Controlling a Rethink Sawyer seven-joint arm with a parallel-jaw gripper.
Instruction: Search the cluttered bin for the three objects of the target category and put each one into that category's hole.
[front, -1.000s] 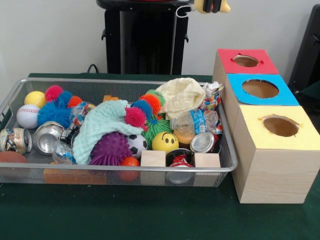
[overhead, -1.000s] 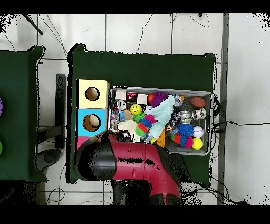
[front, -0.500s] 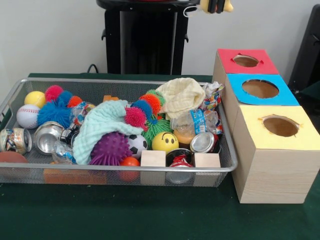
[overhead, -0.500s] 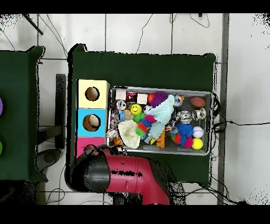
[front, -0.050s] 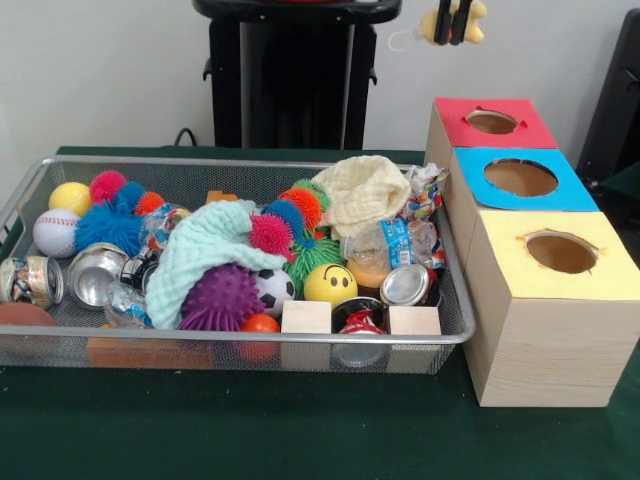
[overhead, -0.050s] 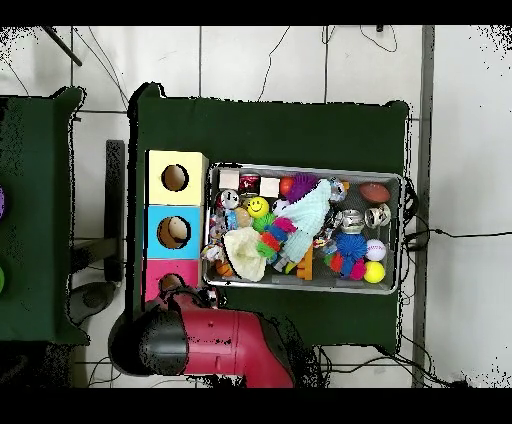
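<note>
My gripper (front, -0.050s: 454, 20) hangs at the top edge of the front view, above and just behind the red box (front, -0.050s: 530, 125). Its black fingers (front, -0.050s: 444, 20) are shut on a small pale yellow soft object (front, -0.050s: 429, 26) that trails a white loop. The red box's hole (front, -0.050s: 492, 122) lies below, a little to the right. From overhead, the red arm (overhead, -0.050s: 215, 345) ends beside the red box (overhead, -0.050s: 155, 272) and hides the gripper. The wire bin (front, -0.050s: 250, 163) holds balls, cloths, cans and blocks.
A blue box (front, -0.050s: 560, 190) and a yellow box (front, -0.050s: 610, 270), each with a round hole, stand in a row with the red one, right of the bin. In the bin lie a cream cloth (front, -0.050s: 365, 190), a teal cloth (front, -0.050s: 205, 250), a smiley ball (front, -0.050s: 330, 283) and wooden blocks (front, -0.050s: 306, 318).
The gripper has moved right and slightly down in the front view, carrying the yellow object toward the red box. Overhead, the arm has swung off the bin.
</note>
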